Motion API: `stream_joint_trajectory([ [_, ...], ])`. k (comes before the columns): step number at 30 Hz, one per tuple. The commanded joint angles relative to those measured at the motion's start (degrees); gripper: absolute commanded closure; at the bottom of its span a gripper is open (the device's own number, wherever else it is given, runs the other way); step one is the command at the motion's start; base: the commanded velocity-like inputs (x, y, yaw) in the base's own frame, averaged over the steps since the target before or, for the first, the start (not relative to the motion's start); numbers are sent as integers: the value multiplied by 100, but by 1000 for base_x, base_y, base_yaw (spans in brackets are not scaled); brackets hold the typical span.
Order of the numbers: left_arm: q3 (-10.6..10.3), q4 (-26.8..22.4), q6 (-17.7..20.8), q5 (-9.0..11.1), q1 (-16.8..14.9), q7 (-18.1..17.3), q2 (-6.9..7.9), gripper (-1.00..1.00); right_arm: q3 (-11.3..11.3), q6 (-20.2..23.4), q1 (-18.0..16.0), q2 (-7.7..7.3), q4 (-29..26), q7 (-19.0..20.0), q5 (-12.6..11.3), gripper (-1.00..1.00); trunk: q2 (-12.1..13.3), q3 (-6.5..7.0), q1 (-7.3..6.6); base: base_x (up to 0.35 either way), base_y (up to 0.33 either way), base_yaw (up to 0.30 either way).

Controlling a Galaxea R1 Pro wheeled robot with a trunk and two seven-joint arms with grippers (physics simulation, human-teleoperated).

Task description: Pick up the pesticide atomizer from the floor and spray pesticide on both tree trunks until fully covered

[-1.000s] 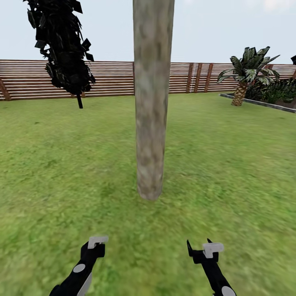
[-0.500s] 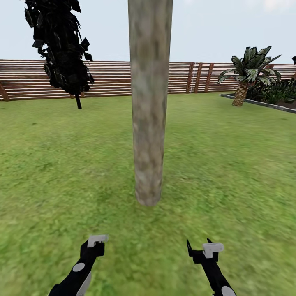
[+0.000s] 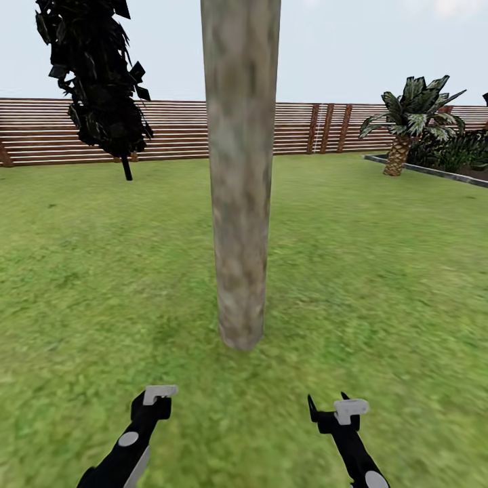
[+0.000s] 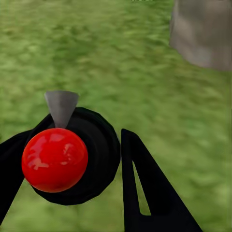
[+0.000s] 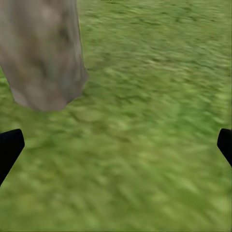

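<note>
At frame centre stood the trunk (image 3: 238,203); left gripper (image 4: 89,159) clasped the atomizer (image 4: 72,157), right gripper (image 5: 116,150) gaped: spraying seemed next.

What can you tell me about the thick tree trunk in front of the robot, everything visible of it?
The tree trunk is a thick, straight, upright cylinder, pale grey-beige with brownish mottling, smooth like weathered bark. It rises out of the head view's top, so no foliage shows. Its base meets the grass lawn directly. Nothing else touches it: the left hand and right hand sit low, short of it.
</note>
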Motion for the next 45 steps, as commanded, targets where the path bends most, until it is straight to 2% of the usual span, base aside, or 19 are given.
stream_joint_trajectory([
  [1, -5, -13, 1, -6, 6, -2, -8, 100, -2, 0, 0, -2, 9, -2, 1, -100, 0, 0, 0, 25, -1, 0],
  [6, -11, -23, 90, -62, 3, -40, 2, 100, 5, 1, 0, -6, 72, 11, 32, -100, 0, 0, 0, 8, 0, 0],
  [7, -8, -24, 228, -133, -3, -60, 14, 100, 9, 1, 0, -6, 81, 19, 40, -100, 0, 0, 0, 2, 0, 0],
  [9, 1, -28, 663, -357, -69, -369, 25, 100, 5, 1, -7, -8, 64, 35, 47, -100, 0, 0, 0, 0, 0, 0],
  [10, 3, -31, 759, -580, -88, -869, 38, 100, 81, 6, -10, -4, 44, 58, 116, -100, 0, 0, 0, 0, 0, 0],
  [13, 4, -12, 792, -1043, -93, -1586, 114, 100, 560, 12, -36, -1, 38, 114, 377, -100, 0, 0, 0, 0, 0, 0],
  [14, 8, 17, 799, -1576, -96, -2184, 262, 100, 938, 44, -146, -2, -18, 135, 598, -100, 0, 0, 0, 0, 0, 0],
  [15, 9, 12, 800, -1669, -96, -2302, 293, 100, 988, 65, -187, -1, -34, 137, 636, -100, 0, 0, 0, 0, 0, 0],
  [17, 11, -3, 802, -1961, -102, -2796, 382, 100, 1165, 295, -407, 1, -69, 210, 752, -100, 0, 0, 0, 0, 0, 0],
  [18, 12, 10, 806, -2252, -183, -3400, 485, 100, 1373, 862, -759, 5, -88, 737, 810, -100, 0, 0, 0, 0, 0, 0],
  [19, 12, 26, 808, -2357, -235, -3614, 523, 100, 1432, 1101, -908, 14, -95, 1085, 823, -100, 0, 0, 0, 0, 0, 0],
  [20, 13, 40, 810, -2490, -301, -3897, 575, 100, 1485, 1403, -1115, 39, -103, 1636, 835, -100, 0, 0, 0, 0, 0, 0],
  [22, 13, 54, 818, -2624, -373, -4226, 614, 100, 1518, 1655, -1342, 67, -104, 2270, 842, -100, 0, 0, 0, 0, 0, 0],
  [24, 11, 59, 854, -2747, -441, -4516, 636, 100, 1531, 1768, -1477, 87, -109, 2664, 845, -100, 0, 0, 0, 0, 0, 0],
  [27, 12, 56, 1083, -3043, -549, -4932, 641, 100, 1550, 1826, -1596, 157, -123, 2991, 847, -100, 0, 0, 0, 0, 0, 0],
  [30, 13, 55, 1445, -3374, -659, -5188, 634, 100, 1569, 1846, -1656, 264, -202, 3362, 854, -100, 0, 0, 0, 0, 0, 0],
  [34, 13, 55, 1633, -3695, -720, -5282, 614, 100, 1575, 1861, -1676, 318, -401, 3743, 856, -100, 0, 0, 0, 0, 0, 0],
  [40, 32, -136, 1784, -3660, -584, -5202, 609, 100, 1469, 1850, -1715, 468, -389, 3716, 785, -100, 0, 0, 0, 0, 0, 0],
  [45, -116, -298, 1886, -3798, -749, -5361, 674, 100, 1465, 1846, -1698, 569, -401, 3667, 769, -100, 0, 0, 0, 0, 0, 0],
])
